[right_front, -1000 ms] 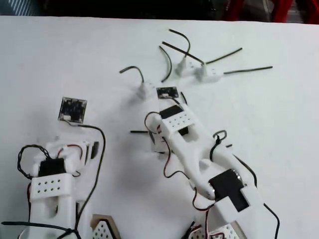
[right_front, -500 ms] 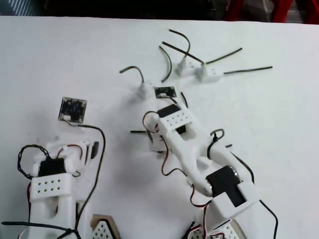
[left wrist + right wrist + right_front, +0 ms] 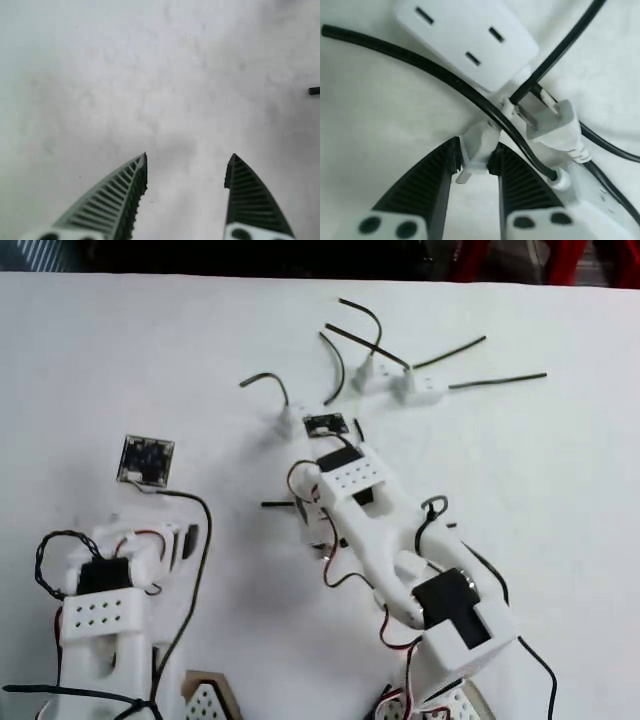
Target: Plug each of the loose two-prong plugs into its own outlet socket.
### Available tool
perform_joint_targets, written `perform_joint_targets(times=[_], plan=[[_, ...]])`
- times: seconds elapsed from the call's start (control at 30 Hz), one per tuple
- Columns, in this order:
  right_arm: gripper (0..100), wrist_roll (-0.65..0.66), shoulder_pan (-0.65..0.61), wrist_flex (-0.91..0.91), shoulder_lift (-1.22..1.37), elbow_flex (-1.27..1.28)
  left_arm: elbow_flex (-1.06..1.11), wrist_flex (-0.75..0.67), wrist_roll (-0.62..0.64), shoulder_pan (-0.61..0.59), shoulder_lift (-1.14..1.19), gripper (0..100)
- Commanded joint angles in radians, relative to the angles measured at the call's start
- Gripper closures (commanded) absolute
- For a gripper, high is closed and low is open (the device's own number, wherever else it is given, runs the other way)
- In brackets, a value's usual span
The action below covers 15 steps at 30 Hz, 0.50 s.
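In the right wrist view my right gripper [image 3: 476, 150] is shut on a small white plug [image 3: 479, 136] whose black cable [image 3: 410, 60] runs across the table. Just beyond it lies a white outlet block [image 3: 470, 37] with slotted sockets. A second white two-prong plug [image 3: 555, 125] lies beside the fingers, prongs toward the block. From above, the right arm [image 3: 375, 520] stretches to a white plug beside a short straight cable [image 3: 288, 418] end. My left gripper [image 3: 185, 165] stands open over bare table, near the front left [image 3: 182, 540].
Two more white pieces with black cables [image 3: 365, 375] [image 3: 415, 388] lie farther back, their cables fanning out to the right. A short black cable end [image 3: 277, 505] lies between the arms. The table's left and far right are open white surface.
The right arm has shifted a little to the left and away from the front edge. The left arm has kept still.
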Motion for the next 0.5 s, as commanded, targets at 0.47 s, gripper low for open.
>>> perform_joint_targets(times=[0.47], plan=[[97.7, 0.618, 0.203, 0.242, -0.160, 0.012, 0.002, -0.020, 0.005, -0.007, -0.018, 75]])
